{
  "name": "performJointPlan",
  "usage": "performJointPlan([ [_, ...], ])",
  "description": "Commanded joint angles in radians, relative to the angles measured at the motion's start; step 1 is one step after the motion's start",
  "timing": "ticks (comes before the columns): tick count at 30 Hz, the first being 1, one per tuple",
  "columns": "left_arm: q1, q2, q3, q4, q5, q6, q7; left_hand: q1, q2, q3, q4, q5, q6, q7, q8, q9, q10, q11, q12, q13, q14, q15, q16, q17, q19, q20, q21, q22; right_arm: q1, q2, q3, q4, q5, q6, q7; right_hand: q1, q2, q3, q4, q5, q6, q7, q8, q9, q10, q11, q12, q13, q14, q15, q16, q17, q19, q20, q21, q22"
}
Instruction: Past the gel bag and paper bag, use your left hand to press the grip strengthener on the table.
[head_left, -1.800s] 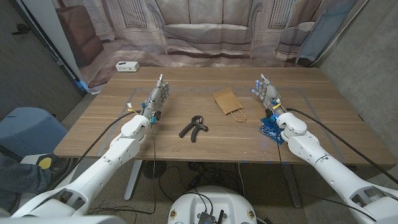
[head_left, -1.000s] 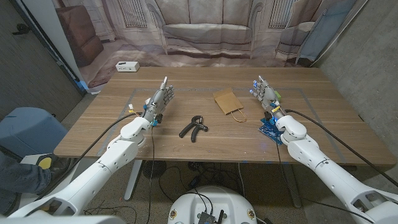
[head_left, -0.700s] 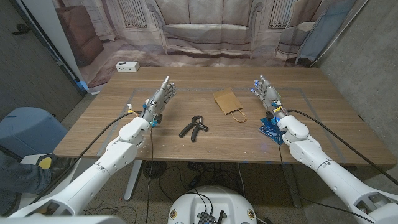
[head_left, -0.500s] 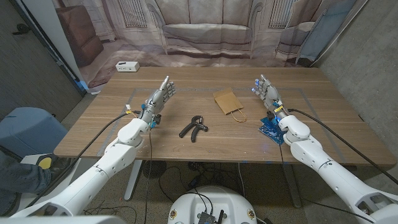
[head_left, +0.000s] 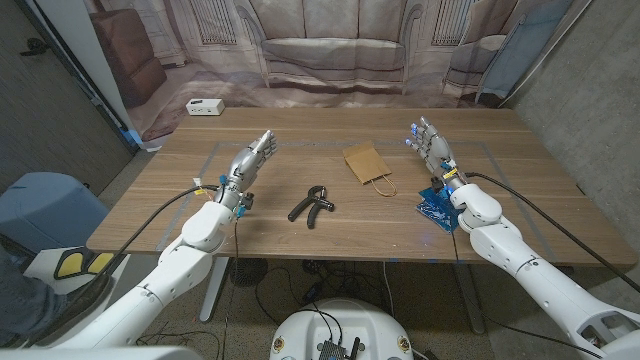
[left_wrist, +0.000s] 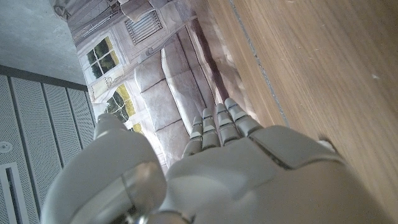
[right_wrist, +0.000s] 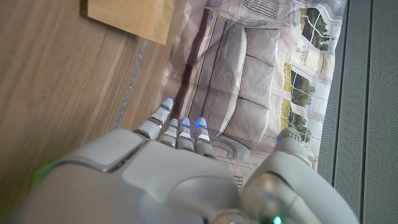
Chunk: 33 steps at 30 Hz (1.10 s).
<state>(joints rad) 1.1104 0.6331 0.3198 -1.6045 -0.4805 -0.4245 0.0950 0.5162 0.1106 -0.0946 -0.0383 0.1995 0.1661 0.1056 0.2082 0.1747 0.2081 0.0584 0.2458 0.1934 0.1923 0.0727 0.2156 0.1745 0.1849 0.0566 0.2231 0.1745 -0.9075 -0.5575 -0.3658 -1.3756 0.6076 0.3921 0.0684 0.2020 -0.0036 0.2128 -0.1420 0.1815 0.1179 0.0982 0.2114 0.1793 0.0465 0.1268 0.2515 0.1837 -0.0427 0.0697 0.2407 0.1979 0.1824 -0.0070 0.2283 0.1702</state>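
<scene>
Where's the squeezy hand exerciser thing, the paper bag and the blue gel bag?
grip strengthener (head_left: 311, 204): head view, on its black crossed handles.
paper bag (head_left: 362, 160): head view, middle of its flat brown face.
gel bag (head_left: 435, 207): head view, on the blue part beside the right wrist.

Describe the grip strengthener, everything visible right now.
The grip strengthener is black, with two handles spreading from a coiled spring end into a V; the material looks like metal with dark grips, though it is too small to be sure. It lies flat on the wooden table, near the middle, nearer the front edge than the paper bag. Nothing touches it; the left robot hand is apart from it, to its left.
</scene>
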Motion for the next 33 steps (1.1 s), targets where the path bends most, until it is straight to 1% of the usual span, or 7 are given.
performJointPlan([
  [1, 0.142, 0.037, -0.046, -0.158, 0.141, 0.045, 0.177, 0.031, -0.003, 0.004, -0.019, -0.006, 0.023, -0.002, 0.007, 0.006, 0.017, -0.005, 0.003, 0.003, 0.017, -0.006, -0.004, 0.004, 0.016, -0.001, 0.007, 0.005, 0.001, -0.007, 0.007, 0.003, 0.004, 0.03, 0.03, 0.013, 0.002, 0.007, 0.001, 0.005, 0.011, -0.002, 0.003, 0.005, 0.008, 0.002, -0.004, 0.004, 0.007, 0.0, 0.0, 0.002, 0.013, -0.002, -0.006, 0.001],
  [5, 0.199, 0.038, -0.065, -0.217, 0.169, 0.075, 0.233, 0.044, -0.009, 0.007, -0.03, -0.009, 0.03, -0.003, 0.007, 0.006, 0.03, -0.006, 0.006, 0.003, 0.027, -0.009, -0.004, 0.004, 0.023, -0.001, 0.007, 0.005, 0.0, -0.02, 0.01, -0.007, 0.009, 0.016, 0.036, 0.013, 0.002, 0.007, 0.001, 0.005, 0.012, -0.002, 0.002, 0.005, 0.009, 0.002, -0.005, 0.004, 0.009, 0.0, 0.0, 0.002, 0.014, -0.002, -0.007, 0.001],
  [13, 0.282, 0.045, -0.088, -0.323, 0.243, 0.174, 0.321, 0.059, -0.015, 0.01, -0.042, -0.012, 0.037, -0.003, 0.006, 0.006, 0.032, -0.009, 0.004, 0.003, 0.032, -0.011, -0.006, 0.004, 0.028, -0.005, 0.006, 0.006, 0.011, -0.024, 0.018, 0.02, 0.039, 0.032, 0.09, 0.014, 0.002, 0.006, 0.002, 0.005, 0.013, -0.002, 0.0, 0.005, 0.013, 0.001, -0.007, 0.004, 0.012, 0.002, -0.001, 0.002, 0.016, 0.0, -0.009, 0.001],
  [16, 0.329, 0.039, -0.094, -0.396, 0.286, 0.248, 0.382, 0.062, -0.016, 0.011, -0.044, -0.012, 0.037, -0.003, 0.006, 0.006, 0.032, -0.01, 0.003, 0.003, 0.032, -0.01, -0.007, 0.004, 0.028, -0.004, 0.005, 0.006, 0.013, -0.028, 0.024, 0.029, 0.055, 0.034, 0.113, 0.014, 0.002, 0.006, 0.002, 0.005, 0.014, -0.002, 0.0, 0.005, 0.014, 0.001, -0.008, 0.004, 0.013, 0.002, -0.002, 0.002, 0.016, 0.0, -0.009, 0.001],
  [20, 0.367, 0.047, -0.105, -0.464, 0.325, 0.33, 0.42, 0.067, -0.018, 0.012, -0.048, -0.013, 0.039, -0.003, 0.005, 0.007, 0.032, -0.011, 0.002, 0.004, 0.034, -0.009, -0.008, 0.004, 0.028, -0.002, 0.004, 0.006, 0.012, -0.033, 0.032, 0.037, 0.07, 0.038, 0.13, 0.015, 0.002, 0.006, 0.002, 0.005, 0.016, -0.001, 0.0, 0.005, 0.016, 0.002, -0.009, 0.004, 0.014, 0.002, -0.002, 0.003, 0.017, 0.0, -0.01, 0.001],
  [26, 0.397, 0.064, -0.115, -0.533, 0.382, 0.424, 0.445, 0.075, -0.022, 0.014, -0.054, -0.013, 0.042, -0.004, 0.005, 0.007, 0.033, -0.011, 0.001, 0.004, 0.036, -0.005, -0.009, 0.004, 0.028, 0.003, 0.003, 0.006, 0.002, -0.039, 0.045, 0.038, 0.084, 0.046, 0.141, 0.015, 0.003, 0.005, 0.002, 0.005, 0.02, -0.001, 0.0, 0.005, 0.022, 0.004, -0.009, 0.004, 0.017, 0.002, -0.002, 0.003, 0.019, 0.001, -0.011, 0.001],
  [33, 0.407, 0.065, -0.118, -0.558, 0.399, 0.479, 0.446, 0.087, -0.026, 0.017, -0.062, -0.014, 0.049, -0.008, 0.005, 0.007, 0.038, -0.014, 0.001, 0.004, 0.039, -0.008, -0.011, 0.004, 0.03, 0.004, 0.002, 0.007, -0.018, -0.048, 0.055, 0.019, 0.086, 0.049, 0.132, 0.016, 0.003, 0.005, 0.003, 0.005, 0.026, -0.001, 0.0, 0.005, 0.024, 0.002, -0.011, 0.004, 0.021, 0.002, -0.002, 0.003, 0.021, 0.003, -0.012, 0.001],
])
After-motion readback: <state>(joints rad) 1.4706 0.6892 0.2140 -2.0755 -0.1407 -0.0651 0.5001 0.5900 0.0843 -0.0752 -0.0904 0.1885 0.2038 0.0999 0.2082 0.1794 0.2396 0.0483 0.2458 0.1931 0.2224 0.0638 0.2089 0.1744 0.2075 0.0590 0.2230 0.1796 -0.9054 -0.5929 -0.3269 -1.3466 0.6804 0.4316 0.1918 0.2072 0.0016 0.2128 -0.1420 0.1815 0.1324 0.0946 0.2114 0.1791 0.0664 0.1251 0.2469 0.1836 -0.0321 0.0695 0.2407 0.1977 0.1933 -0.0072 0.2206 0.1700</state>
